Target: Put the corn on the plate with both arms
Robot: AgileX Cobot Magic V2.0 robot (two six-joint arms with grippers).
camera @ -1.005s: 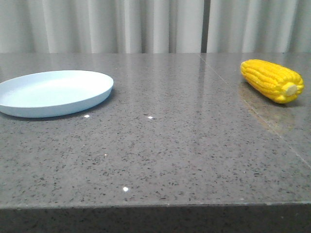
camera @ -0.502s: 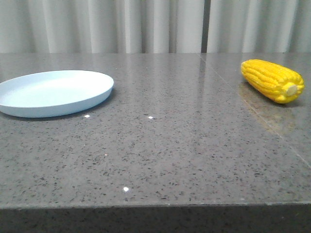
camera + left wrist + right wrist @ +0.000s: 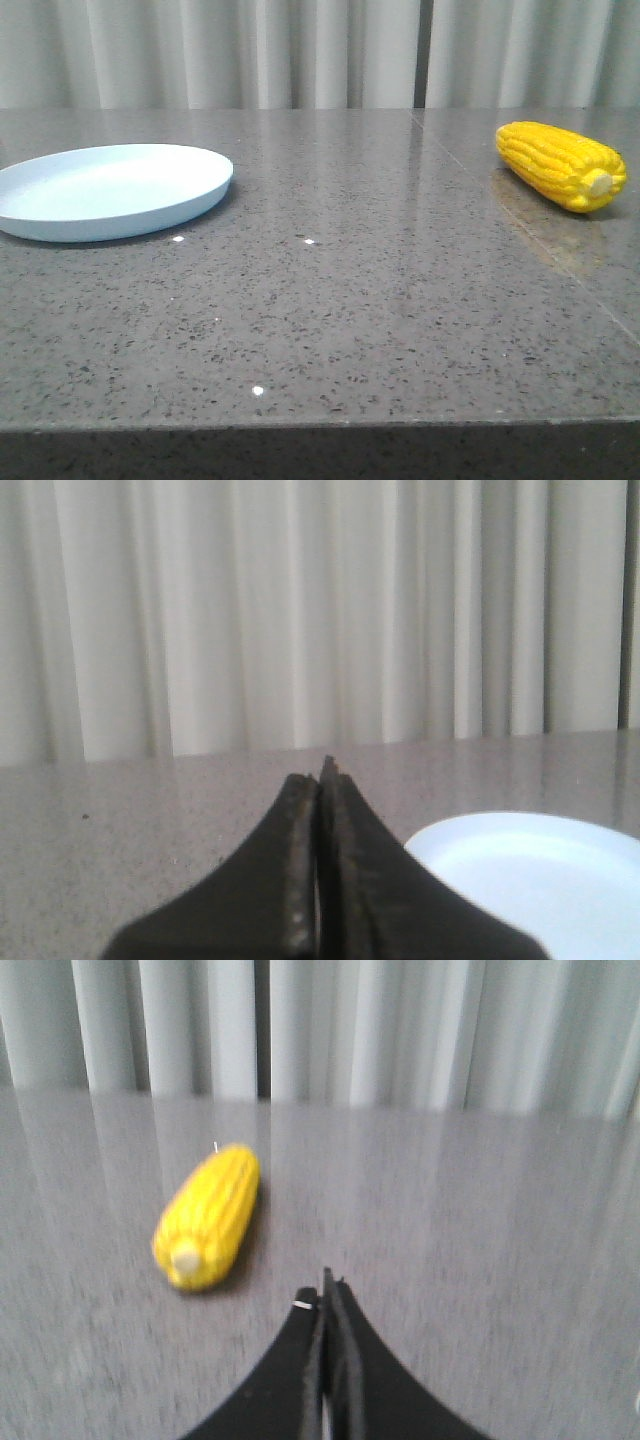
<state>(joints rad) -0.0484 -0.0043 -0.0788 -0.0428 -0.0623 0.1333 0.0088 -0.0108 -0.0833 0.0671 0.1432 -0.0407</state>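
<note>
We see the corn lying on its side at the far right of the table, its pale stub end turned toward the front edge, well apart from the plate, which sits at the far left with nothing on it. Between the two there is only bare tabletop (a few bright glints of light dot it), so nothing stands in the way across the middle.

From the left wrist view we find the left gripper clenched, its dark fingers pressed together with nothing between them, and the plate's rim just beyond. The right gripper is likewise pinched closed on nothing, with the corn lying a little way off on the table ahead of it.

The surface is dark grey speckled stone, glossy enough to mirror the corn faintly, with a thin seam running past the cob. Pale pleated curtains close off the back.
</note>
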